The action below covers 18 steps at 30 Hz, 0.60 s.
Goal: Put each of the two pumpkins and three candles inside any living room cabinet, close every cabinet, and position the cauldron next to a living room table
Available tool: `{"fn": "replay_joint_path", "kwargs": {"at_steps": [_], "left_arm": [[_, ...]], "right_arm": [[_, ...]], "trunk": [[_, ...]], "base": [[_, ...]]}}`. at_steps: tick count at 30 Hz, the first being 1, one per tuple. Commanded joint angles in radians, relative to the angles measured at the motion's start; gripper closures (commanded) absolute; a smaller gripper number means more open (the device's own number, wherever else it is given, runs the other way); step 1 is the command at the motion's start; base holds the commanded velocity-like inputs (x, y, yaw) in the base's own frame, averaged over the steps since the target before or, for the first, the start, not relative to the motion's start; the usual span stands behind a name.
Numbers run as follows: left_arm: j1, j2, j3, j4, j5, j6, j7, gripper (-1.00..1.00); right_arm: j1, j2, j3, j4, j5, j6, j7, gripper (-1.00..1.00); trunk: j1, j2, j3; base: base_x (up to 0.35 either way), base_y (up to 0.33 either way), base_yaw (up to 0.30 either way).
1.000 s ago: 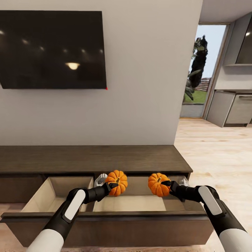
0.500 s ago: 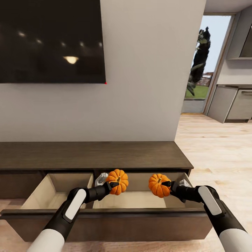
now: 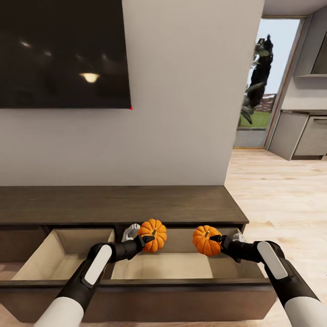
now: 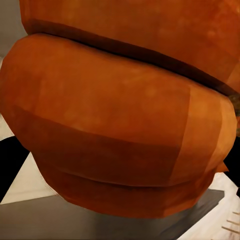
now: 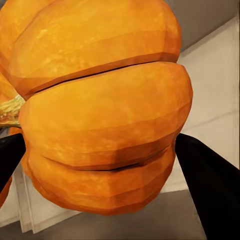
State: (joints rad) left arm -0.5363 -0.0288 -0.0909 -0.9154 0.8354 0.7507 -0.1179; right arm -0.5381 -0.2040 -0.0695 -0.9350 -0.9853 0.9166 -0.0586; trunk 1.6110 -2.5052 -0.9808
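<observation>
While each tool (image 3: 146, 240) (image 3: 217, 239) clasps one, both pumpkins (image 3: 153, 235) (image 3: 205, 240) hang above the open cabinet (image 3: 136, 294).

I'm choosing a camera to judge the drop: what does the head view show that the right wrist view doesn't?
Head view alone: the open cabinet drawers, the left tool holding its pumpkin, the dark screen on the wall. Right wrist alone: the other pumpkin's ribs close up, a yellowish stem edge. Both: the right tool shut on the right pumpkin.
</observation>
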Motion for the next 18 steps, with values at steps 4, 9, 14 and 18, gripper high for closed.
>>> {"fn": "replay_joint_path", "kwargs": {"at_steps": [4, 9, 14, 18], "left_arm": [[-0.001, 0.0, 0.002, 0.0, -0.005, 0.003, 0.006, 1.0], [0.0, -0.027, 0.002, -0.016, -0.004, 0.001, 0.168, 1.0], [0.001, -0.054, -0.026, -0.061, -0.001, 0.0, 0.324, 1.0], [0.001, -0.061, -0.046, -0.066, -0.002, -0.002, 0.351, 1.0]], "right_arm": [[0.0, 0.0, -0.001, -0.001, -0.007, 0.004, -0.008, 1.0], [-0.002, 0.0, -0.001, -0.001, 0.015, 0.003, -0.01, 1.0], [-0.013, 0.0, -0.001, 0.001, 0.06, 0.004, -0.01, 1.0], [-0.029, 0.003, 0.01, 0.017, 0.069, 0.002, -0.043, 1.0]], "trunk": [[0.0, 0.0, -0.001], [0.0, 0.0, -0.001], [0.0, 0.0, -0.001], [0.0, 0.0, -0.001]], "base": [[0.005, -0.141, 0.0], [0.001, -0.021, 0.0], [0.0, -0.002, 0.0], [0.0, 0.0, 0.0]]}}
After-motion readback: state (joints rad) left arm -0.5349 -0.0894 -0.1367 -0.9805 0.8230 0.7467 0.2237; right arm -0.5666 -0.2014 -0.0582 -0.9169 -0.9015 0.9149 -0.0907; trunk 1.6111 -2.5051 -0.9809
